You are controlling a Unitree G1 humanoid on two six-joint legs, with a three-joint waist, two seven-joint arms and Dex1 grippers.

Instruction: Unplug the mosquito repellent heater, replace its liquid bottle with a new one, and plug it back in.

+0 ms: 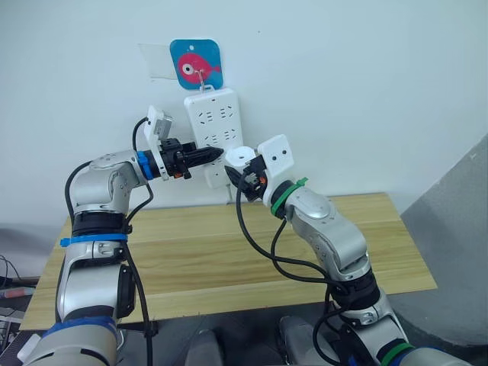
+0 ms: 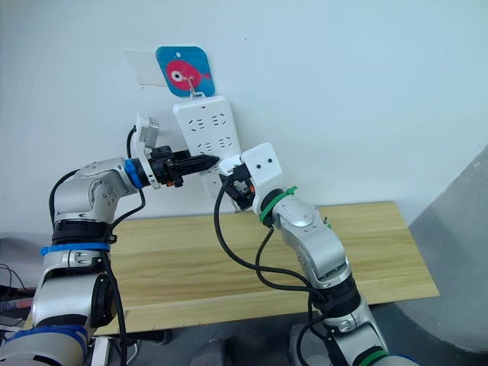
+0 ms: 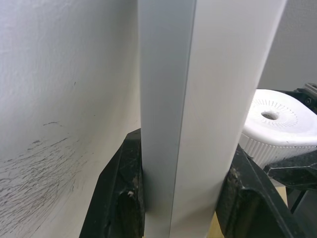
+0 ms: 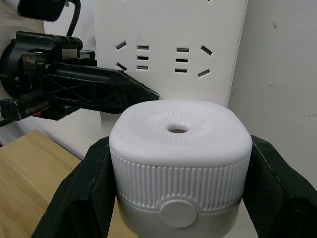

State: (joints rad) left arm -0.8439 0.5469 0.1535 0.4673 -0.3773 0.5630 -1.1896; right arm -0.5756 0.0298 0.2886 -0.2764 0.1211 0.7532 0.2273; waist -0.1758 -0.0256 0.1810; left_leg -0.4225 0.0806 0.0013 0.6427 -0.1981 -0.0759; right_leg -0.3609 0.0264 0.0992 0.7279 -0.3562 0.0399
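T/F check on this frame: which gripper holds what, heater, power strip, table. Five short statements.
1. The right gripper is shut on the heater. True.
2. The left gripper hangs free of the power strip. False: its fingers clamp the strip's edges.
3. The heater's vent hole faces the right wrist camera. True.
4. The power strip lies flat on the table. False: it hangs on the wall.
5. The fish sign is above the strip. True.
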